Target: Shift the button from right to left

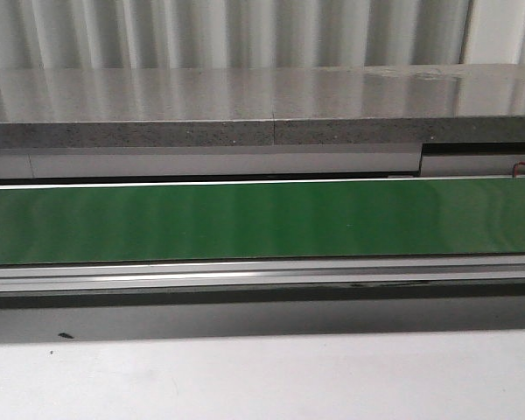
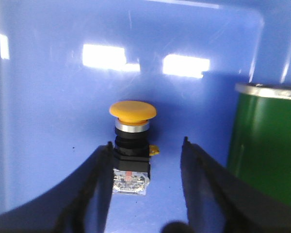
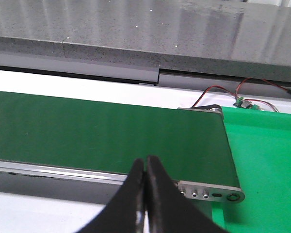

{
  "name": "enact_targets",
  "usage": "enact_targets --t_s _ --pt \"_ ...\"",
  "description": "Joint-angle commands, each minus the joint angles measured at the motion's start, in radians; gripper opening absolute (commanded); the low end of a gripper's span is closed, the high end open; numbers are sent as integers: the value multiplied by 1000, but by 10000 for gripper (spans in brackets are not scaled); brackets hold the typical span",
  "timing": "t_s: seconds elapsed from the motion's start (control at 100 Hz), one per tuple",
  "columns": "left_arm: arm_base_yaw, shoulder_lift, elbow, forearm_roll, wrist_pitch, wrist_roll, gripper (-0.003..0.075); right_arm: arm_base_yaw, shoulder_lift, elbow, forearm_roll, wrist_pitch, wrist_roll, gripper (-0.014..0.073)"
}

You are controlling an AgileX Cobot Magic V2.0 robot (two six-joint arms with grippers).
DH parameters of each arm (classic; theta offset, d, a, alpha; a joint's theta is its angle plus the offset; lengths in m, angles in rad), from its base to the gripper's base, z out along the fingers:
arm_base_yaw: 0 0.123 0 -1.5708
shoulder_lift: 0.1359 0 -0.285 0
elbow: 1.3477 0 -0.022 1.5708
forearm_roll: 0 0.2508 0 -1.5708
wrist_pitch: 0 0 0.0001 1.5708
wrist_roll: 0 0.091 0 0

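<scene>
The button (image 2: 132, 141) shows only in the left wrist view. It has a yellow-orange mushroom cap, a silver ring, a black body and a pale contact block. It rests on the floor of a blue bin (image 2: 48, 97). My left gripper (image 2: 147, 142) is open above it, both fingers still higher than the black body. Over the near edge of the green conveyor belt (image 3: 102, 131), close to the belt's end, my right gripper (image 3: 145, 161) is shut with nothing in it. Neither gripper nor the button appears in the front view.
The green belt (image 1: 262, 219) runs across the front view, with a grey stone ledge (image 1: 245, 105) behind it. The belt's end roller (image 2: 264, 141) stands beside the blue bin. A bright green surface (image 3: 266, 160) and red wires (image 3: 242, 94) lie past the belt's other end.
</scene>
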Motion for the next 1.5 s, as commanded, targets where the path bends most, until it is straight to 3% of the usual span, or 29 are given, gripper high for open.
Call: enact_targets --t_s 0.0,0.19,0.44,0.85,1.25,1.49 --pt "-38 -125 -29 -24 -50 -51 214 1 7 -24 -5 -81 -8 -67" --pt "-161 -284 46 -24 -177 -171 55 1 7 -24 -5 -81 -8 -67" --pt "-324 -469 218 -36 -308 -235 -21 1 7 -24 -5 -81 -8 -67" --pt "-475 -776 560 -119 -509 -235 -20 1 7 -24 -5 -81 -8 -67" --pt "-479 -1169 913 -138 -744 -235 -20 1 7 -24 -5 -81 -8 -67" --pt "-479 -1382 1106 -133 -787 -235 -21 1 7 -24 -5 -81 -8 -67"
